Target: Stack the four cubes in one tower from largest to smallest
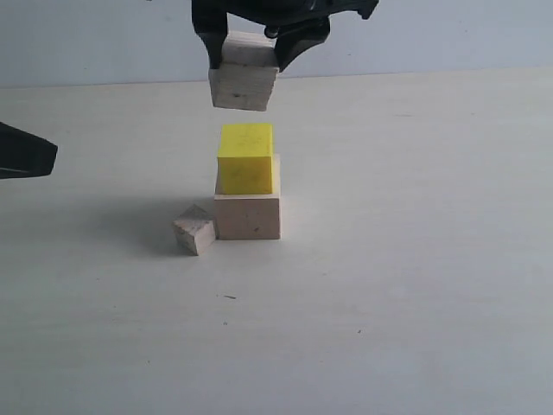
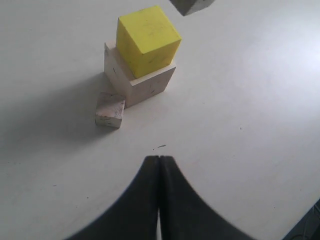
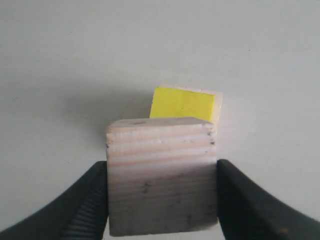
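med wood cube [image 3: 162, 175] pinched btwn right fingers [image 3: 85, 210], above yellow cube [image 1: 246, 160]

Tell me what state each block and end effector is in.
large wood cube: on the table, bottom block.
yellow cube: resting on large wood cube.
medium wood cube: held in air above yellow cube.
small wood cube: on the table beside large wood cube.
right end effector: shut on medium wood cube.
left end effector: shut, empty.
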Controlling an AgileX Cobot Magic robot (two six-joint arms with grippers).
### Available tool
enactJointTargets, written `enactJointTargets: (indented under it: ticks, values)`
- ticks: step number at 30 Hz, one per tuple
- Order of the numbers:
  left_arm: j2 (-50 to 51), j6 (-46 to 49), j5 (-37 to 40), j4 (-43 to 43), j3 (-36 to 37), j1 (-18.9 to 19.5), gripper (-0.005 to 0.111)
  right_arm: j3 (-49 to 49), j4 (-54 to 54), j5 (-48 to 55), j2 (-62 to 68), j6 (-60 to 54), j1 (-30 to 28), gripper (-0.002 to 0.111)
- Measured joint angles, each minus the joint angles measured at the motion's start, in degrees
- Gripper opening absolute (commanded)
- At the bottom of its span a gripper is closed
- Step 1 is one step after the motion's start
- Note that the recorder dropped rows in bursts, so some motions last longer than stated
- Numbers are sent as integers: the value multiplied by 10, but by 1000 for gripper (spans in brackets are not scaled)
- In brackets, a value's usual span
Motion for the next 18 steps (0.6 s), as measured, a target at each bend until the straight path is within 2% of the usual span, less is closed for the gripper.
enactJointTargets:
  ticks: [11,18]
  values:
    - [0,0,0,0,0,0,0,-24,-1,4,54,26,0,0]
    - [0,0,5,0,0,0,0,-24,-44,4,63,31,0,0]
